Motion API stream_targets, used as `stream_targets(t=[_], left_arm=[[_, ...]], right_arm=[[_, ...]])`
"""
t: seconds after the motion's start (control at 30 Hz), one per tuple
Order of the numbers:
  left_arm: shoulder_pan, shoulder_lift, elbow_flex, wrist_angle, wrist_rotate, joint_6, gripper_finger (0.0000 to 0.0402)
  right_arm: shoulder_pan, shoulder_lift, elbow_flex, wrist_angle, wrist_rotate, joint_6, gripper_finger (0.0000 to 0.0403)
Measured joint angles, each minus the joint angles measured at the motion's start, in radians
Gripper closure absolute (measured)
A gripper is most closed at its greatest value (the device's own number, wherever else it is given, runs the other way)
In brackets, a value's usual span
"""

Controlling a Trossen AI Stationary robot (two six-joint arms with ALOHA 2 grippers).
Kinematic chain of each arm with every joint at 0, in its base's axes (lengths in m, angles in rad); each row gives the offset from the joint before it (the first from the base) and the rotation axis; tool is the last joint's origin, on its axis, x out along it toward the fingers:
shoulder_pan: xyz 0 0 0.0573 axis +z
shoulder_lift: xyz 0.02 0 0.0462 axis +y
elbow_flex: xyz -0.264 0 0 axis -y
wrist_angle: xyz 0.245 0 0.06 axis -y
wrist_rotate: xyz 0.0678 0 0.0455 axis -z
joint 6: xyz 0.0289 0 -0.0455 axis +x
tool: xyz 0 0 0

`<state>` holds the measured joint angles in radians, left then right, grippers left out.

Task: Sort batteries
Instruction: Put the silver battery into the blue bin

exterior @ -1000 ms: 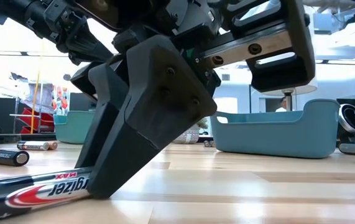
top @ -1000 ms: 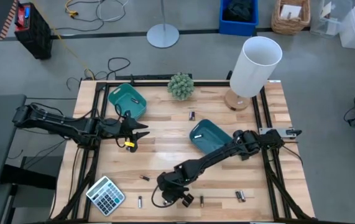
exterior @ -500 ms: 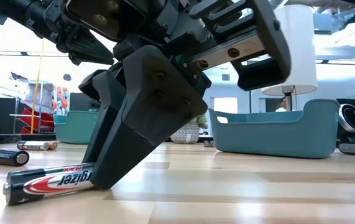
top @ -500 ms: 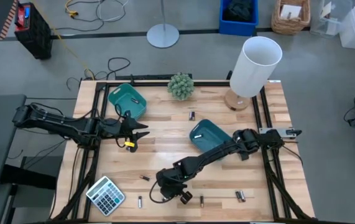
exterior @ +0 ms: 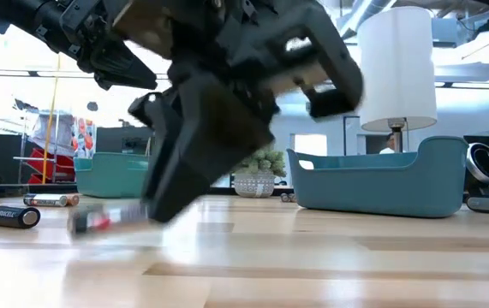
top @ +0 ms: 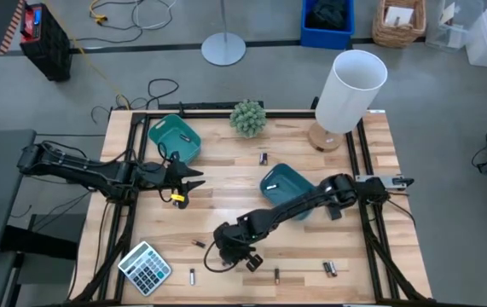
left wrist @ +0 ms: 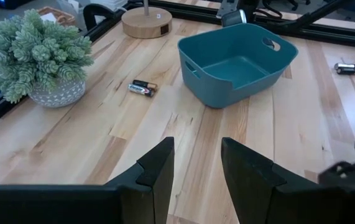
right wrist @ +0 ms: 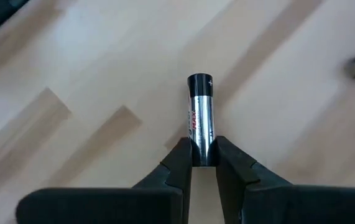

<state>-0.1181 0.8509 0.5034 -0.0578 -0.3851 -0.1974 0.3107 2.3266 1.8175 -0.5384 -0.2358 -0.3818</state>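
Silver-and-black cylindrical battery [right wrist: 201, 118] sits pinched between the right gripper's [right wrist: 203, 163] dark fingers, low over the pale wooden table [top: 226, 196] at the high view's lower centre. Left gripper [top: 194, 182], at centre left, hovers with jaws spread, holding nothing.

Two dark robot arms

The black jointed left arm [top: 89, 170] and black jointed right arm [top: 311, 205] have chunky wedge fingers [left wrist: 155, 177] and small round screws.
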Motion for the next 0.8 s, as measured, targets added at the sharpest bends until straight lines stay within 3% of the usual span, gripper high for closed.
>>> stream_targets(t=[0.63,0.8], left_arm=[[0.0,0.0,0.0,-0.005,0.0,0.003,0.0274],[0.0,0.0,0.0,-0.005,0.0,-0.008,0.0274]], right_arm=[[-0.081,-0.289,0.0,-0.321,0.092,-0.036,0.0333],[-0.116,-0.374,-0.061,-0.348,0.102,0.003,0.0333]])
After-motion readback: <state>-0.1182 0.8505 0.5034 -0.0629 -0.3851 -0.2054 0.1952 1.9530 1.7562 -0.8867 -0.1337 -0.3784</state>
